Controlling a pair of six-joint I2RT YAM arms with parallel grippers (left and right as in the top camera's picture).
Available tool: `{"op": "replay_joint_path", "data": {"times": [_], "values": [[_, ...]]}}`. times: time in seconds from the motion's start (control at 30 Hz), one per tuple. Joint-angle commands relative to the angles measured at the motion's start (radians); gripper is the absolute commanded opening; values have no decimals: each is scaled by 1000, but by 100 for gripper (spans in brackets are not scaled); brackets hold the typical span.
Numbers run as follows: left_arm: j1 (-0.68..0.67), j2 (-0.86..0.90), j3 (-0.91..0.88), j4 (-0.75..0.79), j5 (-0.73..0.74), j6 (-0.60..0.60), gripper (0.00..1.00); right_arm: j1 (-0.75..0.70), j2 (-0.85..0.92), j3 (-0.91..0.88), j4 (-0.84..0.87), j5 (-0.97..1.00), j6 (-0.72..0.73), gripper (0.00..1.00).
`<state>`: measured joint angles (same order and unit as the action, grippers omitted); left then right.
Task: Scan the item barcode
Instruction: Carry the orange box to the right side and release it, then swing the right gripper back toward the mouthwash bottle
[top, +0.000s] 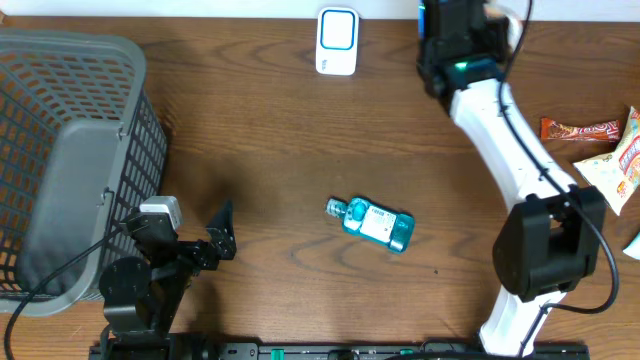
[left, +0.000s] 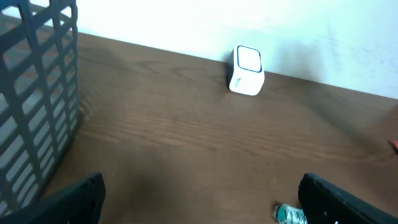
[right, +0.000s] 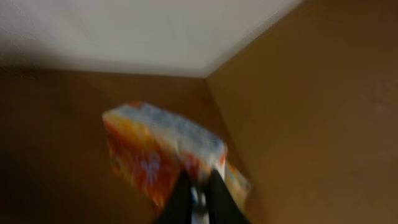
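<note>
Overhead: bottle (top: 372, 224) between basket (top: 148, 140) and snacks (top: 612, 170)

Overhead shot is the good one: bright, even light, the grain of the tabletop (top: 300, 130) reads crisp, and the basket (top: 70, 150) only throws a soft shadow toward the middle. Left wrist view is softer overall. The wall (left: 280, 31) is blown out to flat white, the white scanner (left: 247, 70) nearly melts into it, and the bottle (left: 291, 214) at the bottom edge is fuzzy. Right wrist view is rough: dim, heavy orange-brown cast, everything smeared. The snack packet (right: 161, 149) is mush and the right claw (right: 199, 190) is a dark out-of-focus wedge.
</note>
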<state>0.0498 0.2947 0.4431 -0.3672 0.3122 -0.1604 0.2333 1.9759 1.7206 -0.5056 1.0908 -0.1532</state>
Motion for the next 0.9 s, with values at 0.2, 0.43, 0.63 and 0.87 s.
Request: {"op": "replay_joint_path", "data": {"times": [0.2, 0.43, 0.63, 0.87], "values": [[-3, -2, -1, 1, 10, -2, 99, -305, 34, -53, -640, -148, 600, 1], [-3, -2, -1, 1, 10, -2, 99, -543, 34, -111, -529, -637, 652, 20], [-2, -2, -1, 1, 10, -2, 99, -612, 20, -93, -467, -868, 541, 99], [-2, -2, -1, 1, 10, -2, 99, -572, -75, -73, -492, -1119, 532, 99]]}}
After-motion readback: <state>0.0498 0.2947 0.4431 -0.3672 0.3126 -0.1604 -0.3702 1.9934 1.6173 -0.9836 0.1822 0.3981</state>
